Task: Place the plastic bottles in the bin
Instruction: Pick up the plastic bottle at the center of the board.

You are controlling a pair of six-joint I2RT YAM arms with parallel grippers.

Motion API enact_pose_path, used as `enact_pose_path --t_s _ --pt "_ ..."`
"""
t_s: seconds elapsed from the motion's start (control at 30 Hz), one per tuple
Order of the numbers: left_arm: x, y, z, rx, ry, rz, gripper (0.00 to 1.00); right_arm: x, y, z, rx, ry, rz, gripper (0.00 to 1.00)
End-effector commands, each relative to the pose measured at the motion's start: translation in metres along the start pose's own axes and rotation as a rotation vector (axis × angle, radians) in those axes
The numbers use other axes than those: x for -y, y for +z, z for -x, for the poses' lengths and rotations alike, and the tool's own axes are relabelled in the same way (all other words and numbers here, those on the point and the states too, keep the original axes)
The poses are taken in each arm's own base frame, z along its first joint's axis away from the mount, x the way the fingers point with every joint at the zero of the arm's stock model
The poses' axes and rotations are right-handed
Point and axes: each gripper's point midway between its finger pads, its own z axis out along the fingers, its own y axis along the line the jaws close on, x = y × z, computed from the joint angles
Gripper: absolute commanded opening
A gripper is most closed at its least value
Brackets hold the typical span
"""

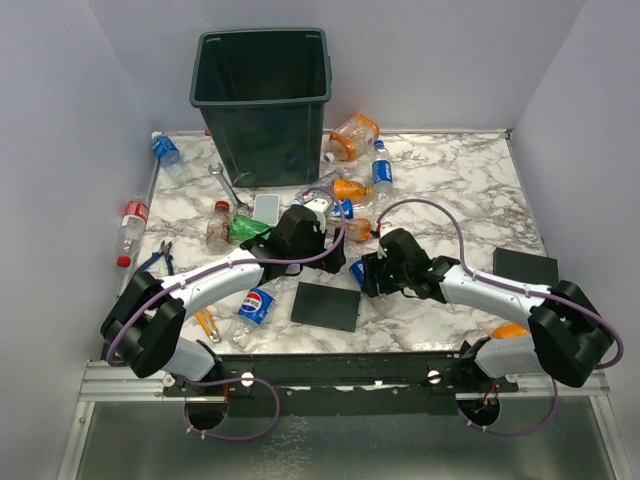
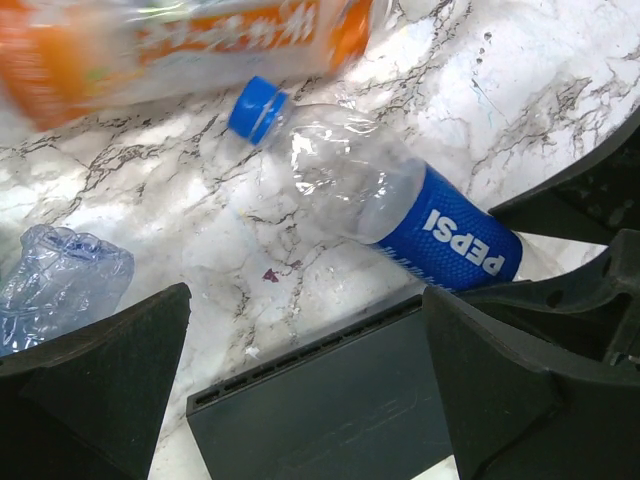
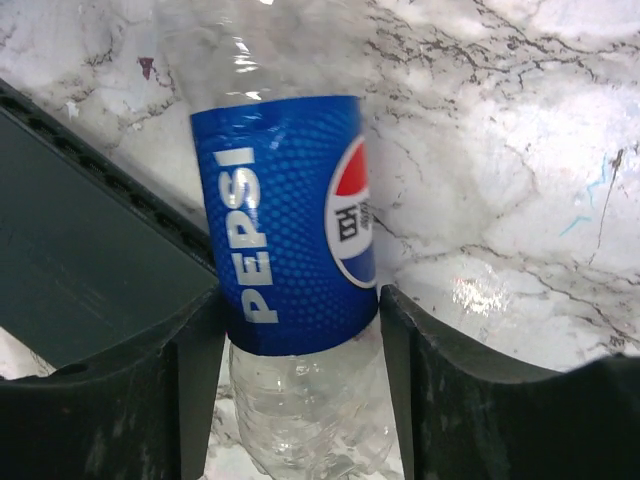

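R claw (image 3: 300,300) pinches Pepsi bottle (image 3: 285,220) at the label; bottle lies on surface (image 1: 450,190), mid-scene. L claw (image 2: 305,300) spread wide, empty. Bin (image 1: 262,100) at 12 o'clock. Approx a dozen bottles (image 1: 352,137) loose, 9 to 1 o'clock, so most work's left.

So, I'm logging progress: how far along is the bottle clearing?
Early. Done: nothing certain; the bin is too dark inside to tell. In hand: the right gripper has its jaws against a Pepsi bottle lying on the table. Remaining: many bottles lie scattered; the left gripper is open, empty.
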Motion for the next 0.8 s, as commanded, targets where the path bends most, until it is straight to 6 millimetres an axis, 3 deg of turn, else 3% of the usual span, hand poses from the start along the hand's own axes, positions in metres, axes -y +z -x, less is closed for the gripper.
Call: enact_pose_path --t_s 0.0,0.13,0.27,0.47,0.77 --pt "0.009 -0.006 0.013 0.037 -0.006 -0.025 0.98 -0.002 -0.013 -0.013 -0.049 0.022 0.005 0.61" --pt "0.012 -0.005 0.015 0.040 -0.011 -0.039 0.99 -0.006 -0.011 -0.019 -0.073 0.039 0.028 0.81" --pt "0.013 -0.005 0.014 0.038 -0.015 -0.044 0.99 -0.004 -0.004 -0.028 -0.120 0.048 0.015 0.84" --pt "0.014 -0.006 0.015 0.042 -0.017 -0.048 0.98 -0.003 0.001 -0.033 -0.145 0.061 0.008 0.70" --pt "0.017 -0.010 0.021 0.064 -0.022 -0.059 0.98 -0.003 -0.011 -0.020 -0.085 0.072 0.002 0.50"
